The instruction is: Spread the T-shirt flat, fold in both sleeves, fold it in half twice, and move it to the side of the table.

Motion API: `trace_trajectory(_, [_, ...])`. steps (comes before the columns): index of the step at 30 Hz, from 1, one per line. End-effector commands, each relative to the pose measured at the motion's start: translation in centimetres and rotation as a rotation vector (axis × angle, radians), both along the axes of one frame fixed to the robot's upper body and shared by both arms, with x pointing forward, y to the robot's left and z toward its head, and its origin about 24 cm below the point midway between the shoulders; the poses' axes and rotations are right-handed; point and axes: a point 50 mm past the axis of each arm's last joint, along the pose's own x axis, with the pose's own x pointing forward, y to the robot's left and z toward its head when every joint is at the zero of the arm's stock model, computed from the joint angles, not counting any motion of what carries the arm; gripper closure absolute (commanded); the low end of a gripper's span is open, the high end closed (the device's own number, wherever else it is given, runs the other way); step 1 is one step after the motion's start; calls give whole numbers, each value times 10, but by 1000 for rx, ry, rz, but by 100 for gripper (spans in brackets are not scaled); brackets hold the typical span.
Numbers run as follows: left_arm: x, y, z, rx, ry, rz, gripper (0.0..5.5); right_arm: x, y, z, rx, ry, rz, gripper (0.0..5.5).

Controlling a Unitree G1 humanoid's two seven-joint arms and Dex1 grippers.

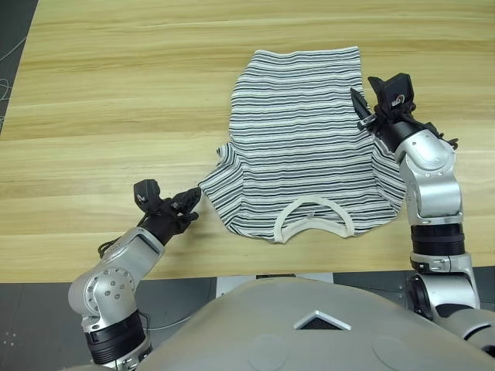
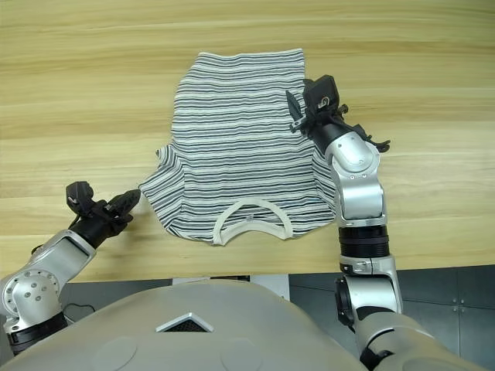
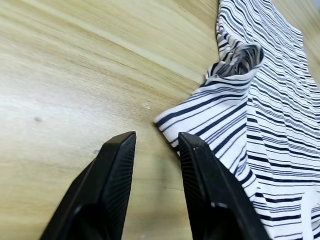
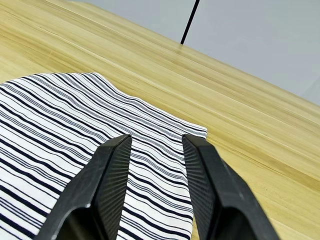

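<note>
Black-and-white striped T-shirt (image 1: 302,139) flat on pale wood-grain counter (image 1: 116,93), long axis running away from robot, cream collar (image 1: 344,218) nearest, hem far. Left sleeve bunched, perhaps folded under. Left gripper (image 1: 193,205) parted, empty, beside near left corner. Right gripper (image 1: 362,108) parted over right edge.

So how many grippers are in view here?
2. The left gripper is open beside the near left corner of the T-shirt; the right gripper is open over its right edge.
</note>
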Motion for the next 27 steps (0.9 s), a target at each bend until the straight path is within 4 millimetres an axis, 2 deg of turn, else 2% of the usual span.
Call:
trace_trajectory(1, [2, -2, -13, -13, 68, -8, 391, 1, 2, -1, -8, -7, -4, 364])
trace_trajectory(10, [10, -14, -34, -5, 111, -60, 391, -1, 2, -5, -28, -4, -7, 364])
trace_trajectory(16, [8, -20, -36, -19, 111, -86, 391, 0, 0, -6, -39, -7, -12, 364])
trace_trajectory(19, [10, -20, -33, -17, 91, -92, 422, 1, -1, -6, -41, -9, -18, 360])
trace_trajectory(26, [13, -14, -31, 1, 72, -66, 538, 2, -1, -6, -39, -15, -23, 360])
trace_trajectory(27, [14, -13, -31, 6, 70, -61, 538, 3, -1, -5, -38, -16, -24, 360])
